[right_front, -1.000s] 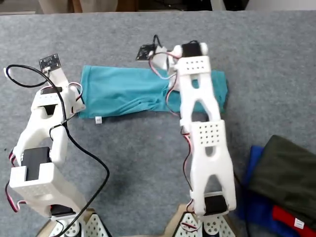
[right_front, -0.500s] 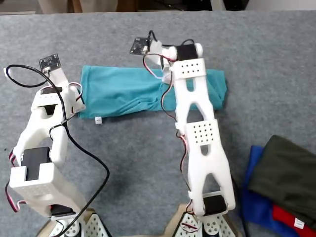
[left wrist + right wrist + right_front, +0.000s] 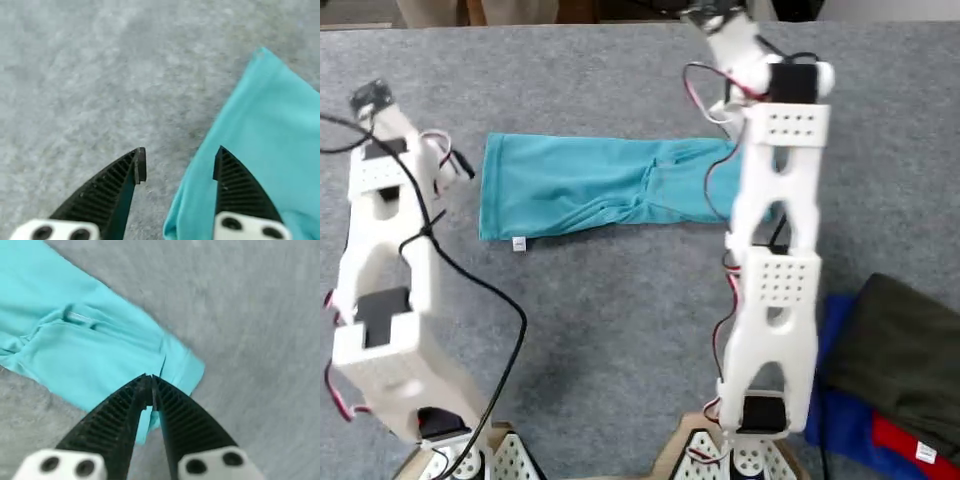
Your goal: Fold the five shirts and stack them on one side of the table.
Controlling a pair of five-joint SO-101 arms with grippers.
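Got the left claw (image 3: 180, 164) spread wide above the grey table (image 3: 80, 70), nothing gripped. Can see one toothed finger (image 3: 107, 192) over bare table, the other over the teal shirt (image 3: 265, 125) edge. Looks flat, corner pointing away.

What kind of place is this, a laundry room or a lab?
Probably a robotics lab bench: the left arm and right arm show bare wiring, mounted at a grey table holding a teal shirt and a pile of clothes.
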